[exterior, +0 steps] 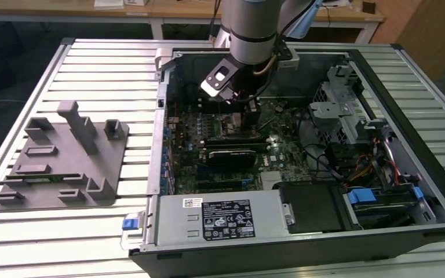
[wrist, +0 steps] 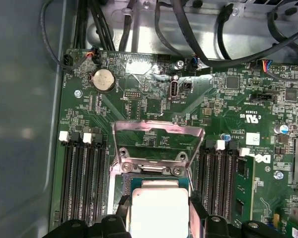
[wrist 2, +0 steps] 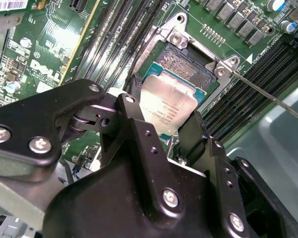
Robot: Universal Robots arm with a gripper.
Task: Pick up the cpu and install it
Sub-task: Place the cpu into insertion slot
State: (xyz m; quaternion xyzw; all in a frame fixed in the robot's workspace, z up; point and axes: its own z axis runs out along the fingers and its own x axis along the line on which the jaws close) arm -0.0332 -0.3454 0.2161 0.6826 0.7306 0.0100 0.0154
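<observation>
The gripper hangs inside the open computer case, low over the motherboard. Its 2 black fingers are clamped on opposite edges of the cpu. In both wrist views the cpu lies flat between the fingers with its silvery top plate facing up. Directly under the gripper is the socket; the cpu covers most of it, and I cannot tell whether the chip already rests in it or is just above it. The load plate stands swung open just beyond the gripper's tips. The thin lever sticks out to one side of the gripper, free of its catch. Dark memory slots run along both sides of the gripper. The grey fixture tray sits on the slatted bench outside the case, well apart from the gripper toward the exterior view's left.
</observation>
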